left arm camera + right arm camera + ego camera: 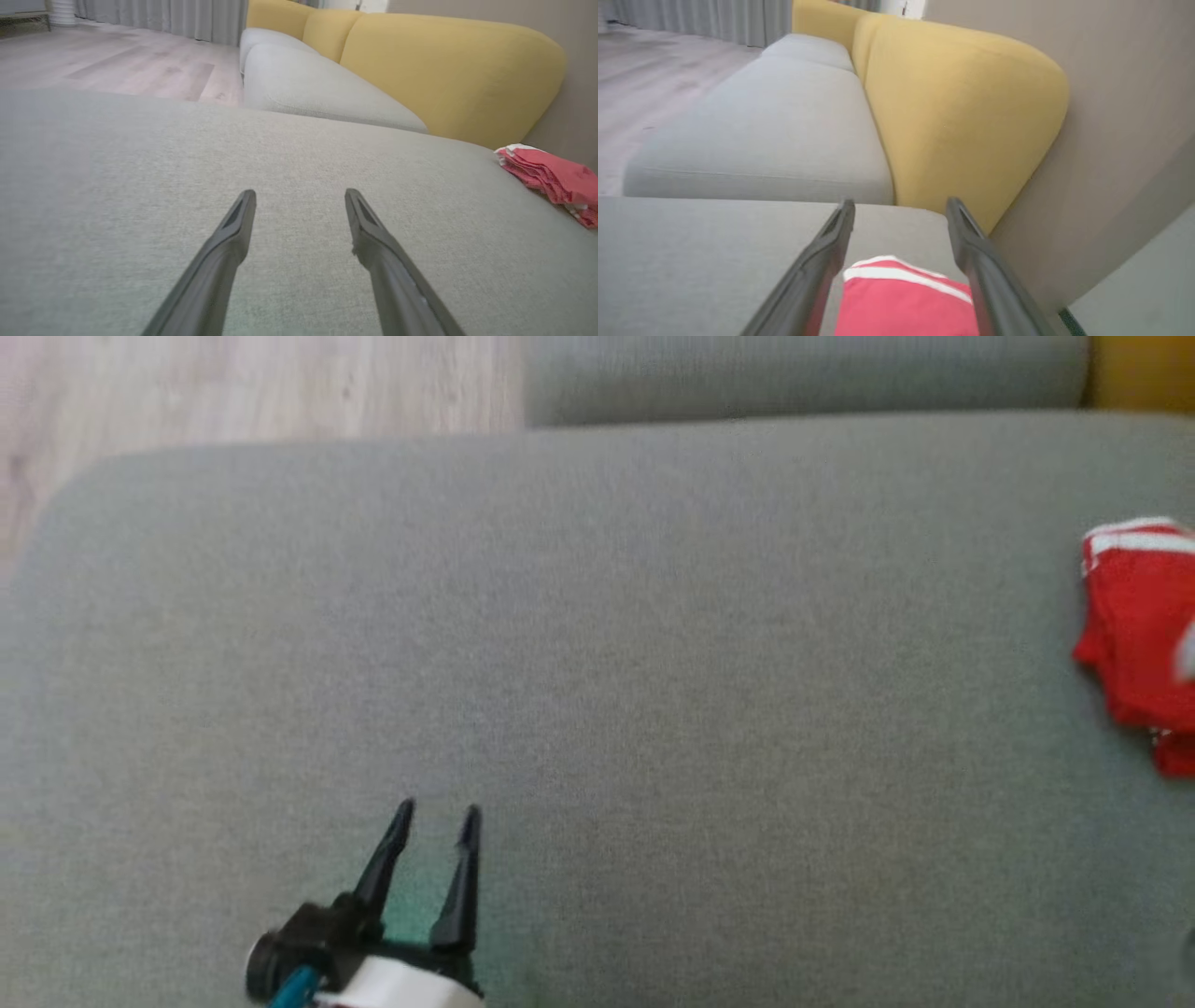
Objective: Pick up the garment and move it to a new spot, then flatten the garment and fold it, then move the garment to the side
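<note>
The garment (1141, 635) is red with white stripes and lies folded at the far right of the grey cushion (597, 663). In the left wrist view the garment (551, 179) is a flat red stack at the right edge. My left gripper (439, 821) is open at the lower left over bare cushion, far from the garment; its fingers (233, 224) spread wide with nothing between them. My right gripper (900, 207) is open well above the garment (906, 303), whose striped edge lies between and below the two fingers, untouched.
A second grey seat cushion (761, 130) and yellow backrests (962, 116) lie beyond. A beige wall (1120, 140) stands close on the right. Wooden floor (233, 383) borders the cushion's far left edge.
</note>
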